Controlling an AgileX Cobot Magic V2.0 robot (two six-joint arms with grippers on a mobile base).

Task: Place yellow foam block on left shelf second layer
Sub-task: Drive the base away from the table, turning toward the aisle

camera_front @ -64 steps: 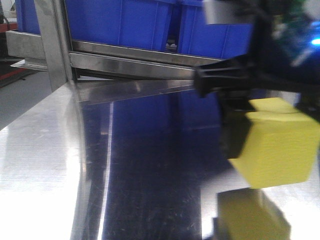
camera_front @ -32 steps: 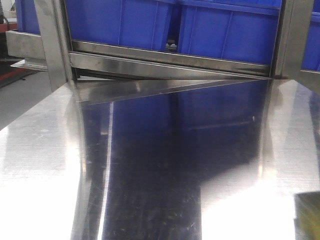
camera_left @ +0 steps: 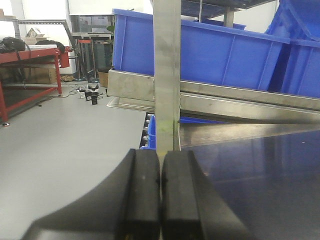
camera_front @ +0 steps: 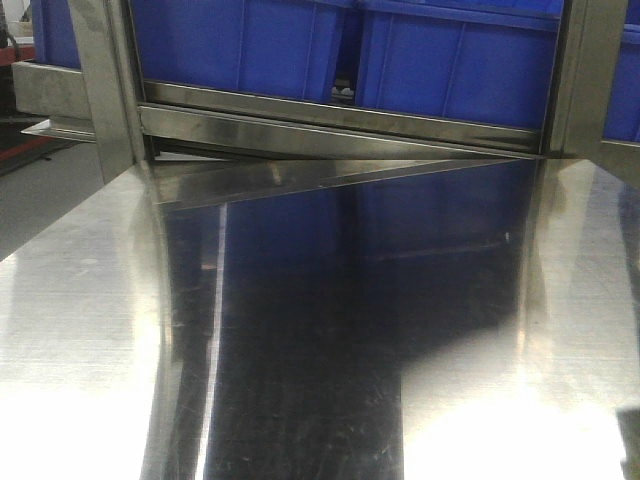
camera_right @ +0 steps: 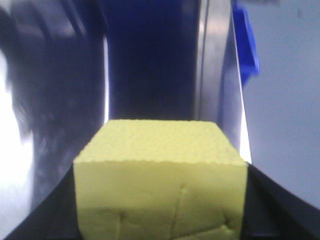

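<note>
Object: yellow foam block (camera_right: pixel 160 175), bright yellow, rectangular, fine-pored.
Surface: the top face is evenly pitted. The near face has thin lines low down, perhaps creases or cuts; the view is too soft to tell.
Pose: level, broad face up, square to the wrist camera.
Place: between the dark fingers of the right gripper (camera_right: pixel 161 167), touched on both sides.

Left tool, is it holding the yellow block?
No, the left tool has its black fingers pressed together with nothing between them.

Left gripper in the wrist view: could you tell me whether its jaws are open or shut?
Shut. The left gripper has its two black jaws meeting along a thin seam, with nothing held between them.
</note>
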